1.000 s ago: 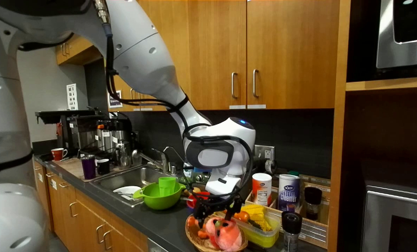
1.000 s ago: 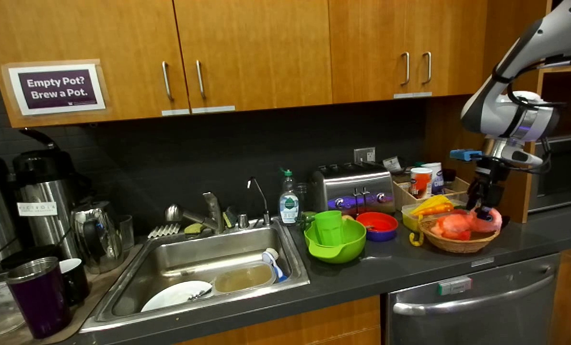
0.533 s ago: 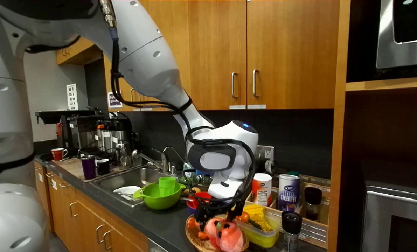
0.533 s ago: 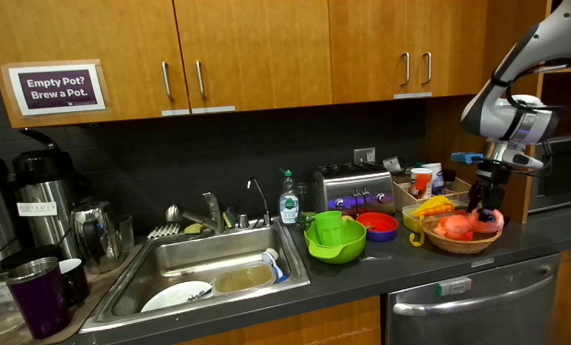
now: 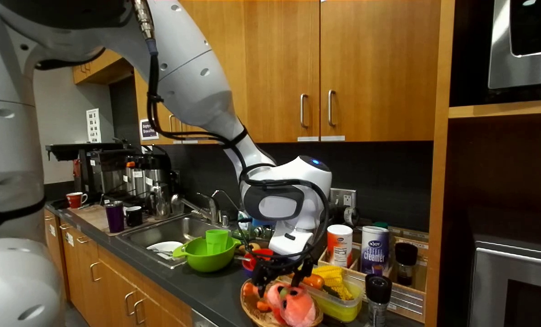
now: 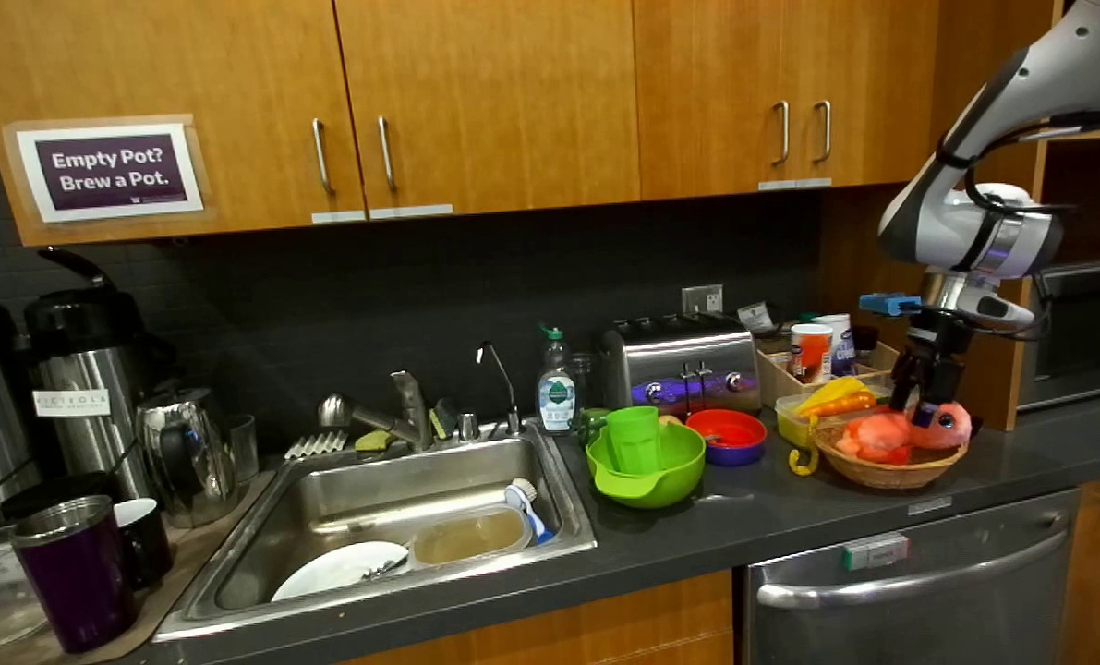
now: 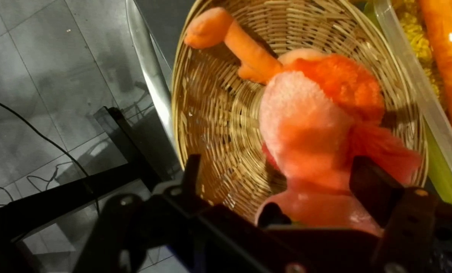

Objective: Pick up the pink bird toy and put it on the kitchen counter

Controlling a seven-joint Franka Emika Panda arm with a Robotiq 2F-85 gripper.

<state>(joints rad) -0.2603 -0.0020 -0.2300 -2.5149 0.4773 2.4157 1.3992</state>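
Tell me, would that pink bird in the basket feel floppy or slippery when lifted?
The pink bird toy looks plush, so it will probably squash softly and weigh little. Fuzzy rather than slick, it seems unlikely to slip. Its slender orange leg may flop once lifted.

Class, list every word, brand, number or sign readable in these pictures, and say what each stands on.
"Empty Pot? Brew a Pot.": sign on an upper cabinet.
"N'JOY COFFEE creamer": coffee creamer canister.
"VICTROLA", slightly blurred: label on a steel airpot; the line below is unreadable.
Too small or blurred to read: orange-and-white canister, dish soap bottle, wall notice, dishwasher tag, counter-edge sticker.
Numbers: none legible.
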